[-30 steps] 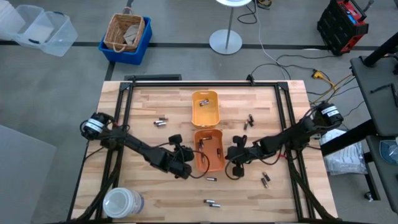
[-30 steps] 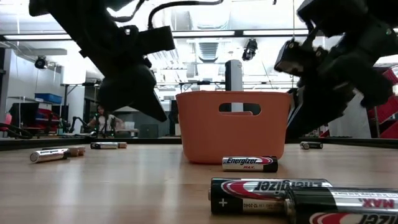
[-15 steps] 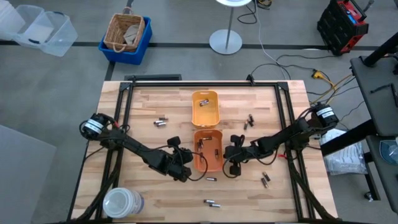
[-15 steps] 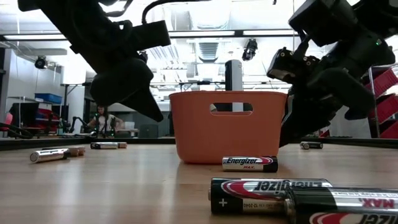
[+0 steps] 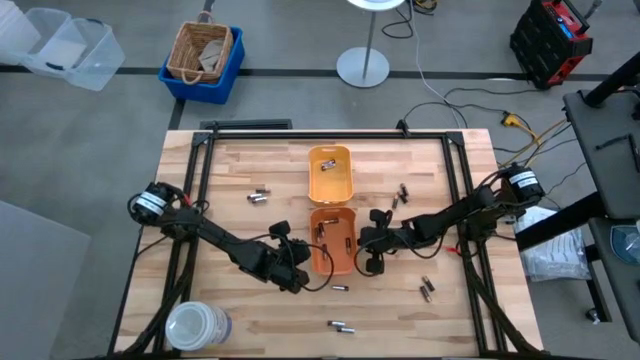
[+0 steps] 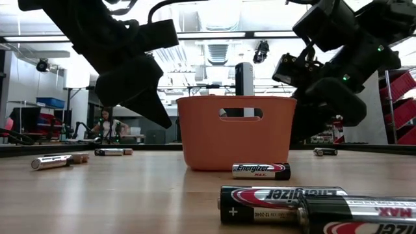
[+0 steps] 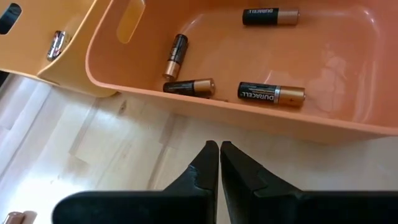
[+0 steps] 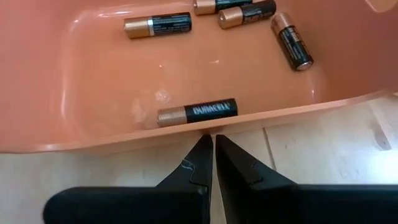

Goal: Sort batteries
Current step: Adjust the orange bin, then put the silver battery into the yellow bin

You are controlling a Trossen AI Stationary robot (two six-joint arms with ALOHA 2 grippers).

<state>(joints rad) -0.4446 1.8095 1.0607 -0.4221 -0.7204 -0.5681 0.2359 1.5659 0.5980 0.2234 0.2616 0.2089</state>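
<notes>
Here, over the pale wooden table (image 5: 240,170), both dark arms flanked the orange rectangular plastic tray (image 5: 335,240) holding five batteries (image 7: 271,93). The left gripper (image 7: 218,163) and right gripper (image 8: 208,155) hovered pinched together, empty. Nearest loose, a black battery (image 5: 338,288) lay crosswise just beside the left gripper.

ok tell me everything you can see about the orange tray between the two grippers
The orange tray is a small rectangular bin of smooth, glossy plastic with rounded corners and a slot handle in its end wall. It stands upright on the wooden table, just near of the yellow-orange tray. Black-and-copper Duracell batteries lie flat on its floor. The left gripper and right gripper flank it, fingers shut and empty.
</notes>
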